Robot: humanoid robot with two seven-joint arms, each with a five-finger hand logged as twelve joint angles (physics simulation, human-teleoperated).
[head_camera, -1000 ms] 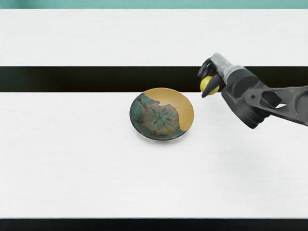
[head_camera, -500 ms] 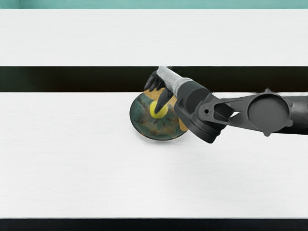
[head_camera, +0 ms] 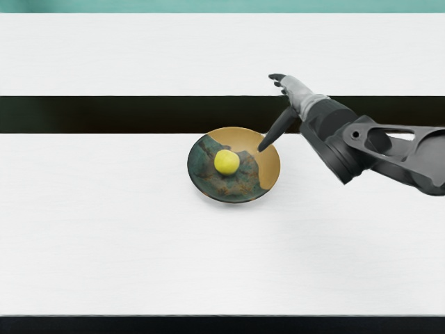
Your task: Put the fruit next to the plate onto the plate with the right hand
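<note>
Fingers [head_camera: 277,130] of the right hand [head_camera: 297,97] are standing spread, gripping nothing, one dark fingertip showing over the far right rim of the patterned plate [head_camera: 268,174]. The yellow fruit [head_camera: 227,161] is sitting mid-plate, apart from the hand, on the white counter [head_camera: 139,243].

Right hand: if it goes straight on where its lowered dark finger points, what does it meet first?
Probably the plate, at its right rim, before the fruit lying on it. The height of the right hand above the plate is unclear.

white table [head_camera: 104,243], plate [head_camera: 268,177] resting near its middle
</note>
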